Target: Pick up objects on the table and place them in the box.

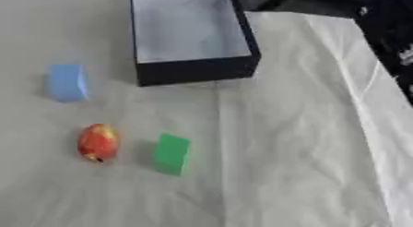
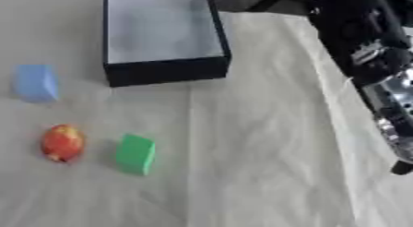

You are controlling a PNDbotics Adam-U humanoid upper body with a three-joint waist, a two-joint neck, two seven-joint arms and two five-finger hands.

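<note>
An open dark box with a pale grey inside stands at the far middle of the table, with nothing showing in it. A light blue block lies to its left. Nearer me sit a red and yellow apple-like fruit and a green block, side by side and apart. My right arm comes down the right edge in the right eye view. Only part of the right hand shows there, well away from every object. The left hand is out of sight.
A pale cloth covers the table, creased down the middle. A fold runs diagonally down its right side, with more pale cloth beyond it. Dark shapes lie behind the box at the far edge.
</note>
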